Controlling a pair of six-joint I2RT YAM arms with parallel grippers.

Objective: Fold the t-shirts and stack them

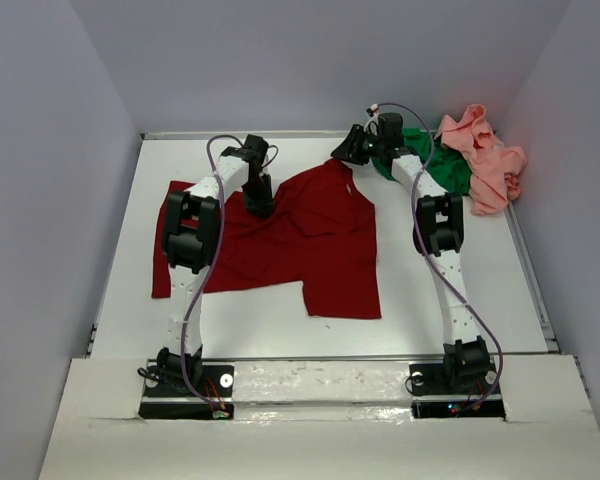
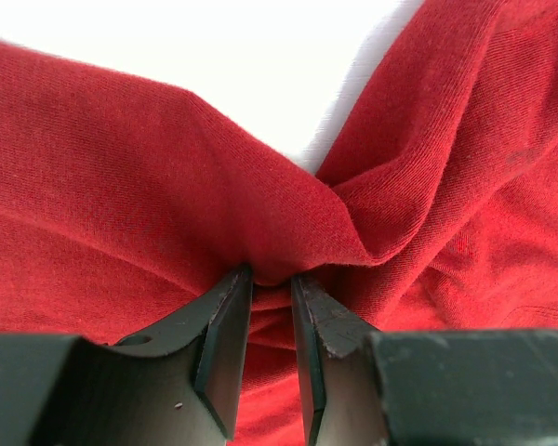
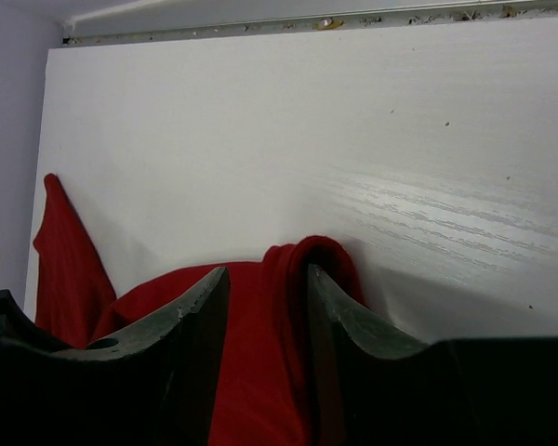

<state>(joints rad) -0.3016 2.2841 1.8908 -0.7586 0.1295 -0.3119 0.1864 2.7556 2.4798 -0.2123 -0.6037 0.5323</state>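
The dark red t-shirt (image 1: 315,250) lies spread out over the middle of the white table (image 1: 500,290). My left gripper (image 1: 259,205) points down onto its upper left part. In the left wrist view my left gripper (image 2: 272,274) is shut on a pinched-up ridge of the dark red t-shirt (image 2: 121,186). My right gripper (image 1: 342,155) is at the shirt's far corner. There my right gripper (image 3: 265,274) stands open, its jaws either side of a raised fold of the dark red t-shirt (image 3: 260,372). The bright green t-shirt (image 1: 445,172) and the salmon pink t-shirt (image 1: 492,165) lie crumpled at the far right.
Grey walls close in the table on the left, the back and the right. A raised white ledge (image 1: 320,385) runs along the near edge and carries both arm bases. The right arm reaches past the green heap.
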